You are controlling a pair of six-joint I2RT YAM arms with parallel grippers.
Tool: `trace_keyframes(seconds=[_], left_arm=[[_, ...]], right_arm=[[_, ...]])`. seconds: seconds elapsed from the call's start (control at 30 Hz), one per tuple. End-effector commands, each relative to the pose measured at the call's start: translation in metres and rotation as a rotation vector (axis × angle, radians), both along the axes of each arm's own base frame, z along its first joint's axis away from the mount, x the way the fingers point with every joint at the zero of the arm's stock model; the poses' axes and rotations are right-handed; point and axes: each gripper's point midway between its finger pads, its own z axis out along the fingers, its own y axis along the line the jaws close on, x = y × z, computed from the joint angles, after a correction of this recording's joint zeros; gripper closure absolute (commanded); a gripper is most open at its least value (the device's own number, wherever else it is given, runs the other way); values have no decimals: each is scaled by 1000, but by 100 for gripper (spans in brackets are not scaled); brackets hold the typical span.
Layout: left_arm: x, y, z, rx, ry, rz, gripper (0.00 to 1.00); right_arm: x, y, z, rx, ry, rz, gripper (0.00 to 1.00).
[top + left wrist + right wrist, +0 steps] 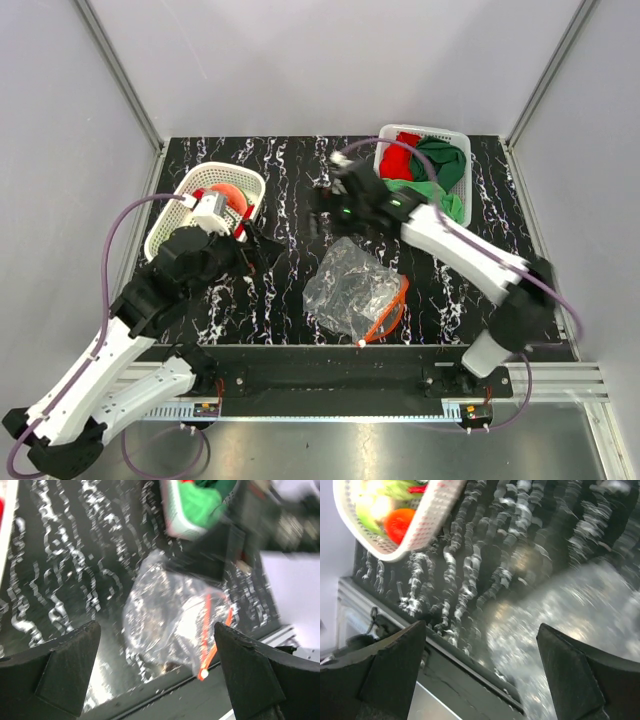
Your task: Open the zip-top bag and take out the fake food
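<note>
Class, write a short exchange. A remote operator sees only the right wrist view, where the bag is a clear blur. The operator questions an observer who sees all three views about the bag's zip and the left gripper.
Operator: I can only make out shiny plastic. Where is the zip?
Observer: The zip-top bag lies crumpled mid-table. Its orange-red zip strip runs along its near right side, toward the arm bases.
Operator: Is the left gripper on the bag?
Observer: No. The left gripper is open and apart from the bag, to the bag's left.
</note>
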Motion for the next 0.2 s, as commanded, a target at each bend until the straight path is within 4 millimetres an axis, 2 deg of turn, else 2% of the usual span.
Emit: trace_keyframes(seconds=[0.0, 0.07, 0.1, 0.13, 0.17], left_arm=[[11, -12, 32, -163, -132, 8, 1], [10, -10, 35, -196, -157, 16, 1], [11, -12, 43, -239, -194, 14, 1], [12, -12, 33, -251, -189, 22, 1], [9, -8, 36, -295, -210, 39, 1]], right_arm=[[-32, -60, 28, 75, -116, -91, 0], [-45, -83, 28, 71, -131, -144, 0], [-63, -100, 28, 103, -138, -158, 1], [-71, -107, 30, 126, -142, -175, 0], [-79, -114, 31, 150, -142, -185, 0]])
